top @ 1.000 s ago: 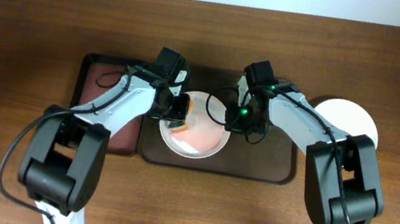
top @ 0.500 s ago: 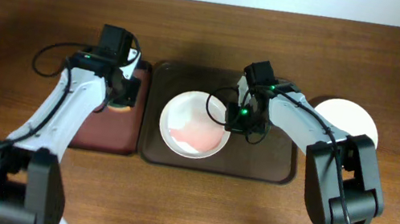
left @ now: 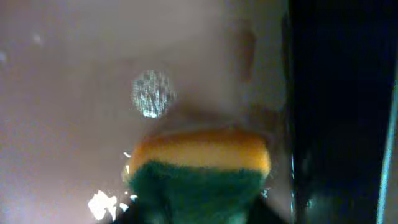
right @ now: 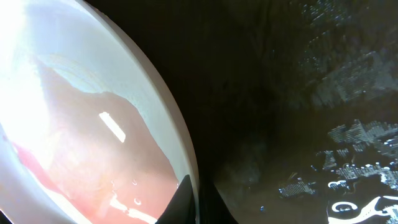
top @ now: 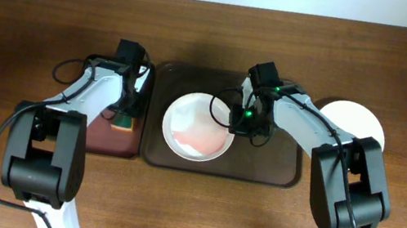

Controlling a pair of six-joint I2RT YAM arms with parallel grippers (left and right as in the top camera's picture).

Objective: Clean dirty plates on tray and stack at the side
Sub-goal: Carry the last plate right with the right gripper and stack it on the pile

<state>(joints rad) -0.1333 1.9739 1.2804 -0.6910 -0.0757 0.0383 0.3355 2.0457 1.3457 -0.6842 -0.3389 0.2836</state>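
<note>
**Plates, two in view.**
- The smeared plate [top: 194, 129] is white with a pink-red film across its well. It lies on the brown tray [top: 278, 164], left of centre.
- The white plate [top: 360, 119] rests on the table [top: 18, 33] at 3 o'clock of that tray and shows no smear. It is partly hidden under the right arm, so whether more plates lie beneath it cannot be told.

**Trays, two.** These are the brown tray and the maroon tray [top: 92, 133], which sits just beside it at 9 o'clock.

**Sponge, one.** The sponge [top: 124, 124] is yellow with a green scouring face and sits over the maroon tray's right half. In the left wrist view its long axis runs crosswise.

**Grippers, two.**
- The right gripper [top: 237, 121] is at the smeared plate's 3 o'clock rim. In its wrist view the fingers appear pinched on that rim, holding the plate.
- The left gripper [top: 123, 110] is over the sponge. Its fingers are not clearly shown, so whether it grips cannot be told.

**Key relation.** The smeared plate lies at 3 o'clock of the sponge, across the tray rims. The left arm is the nearer one for wiping, and the film suggests wiping is unfinished.
</note>
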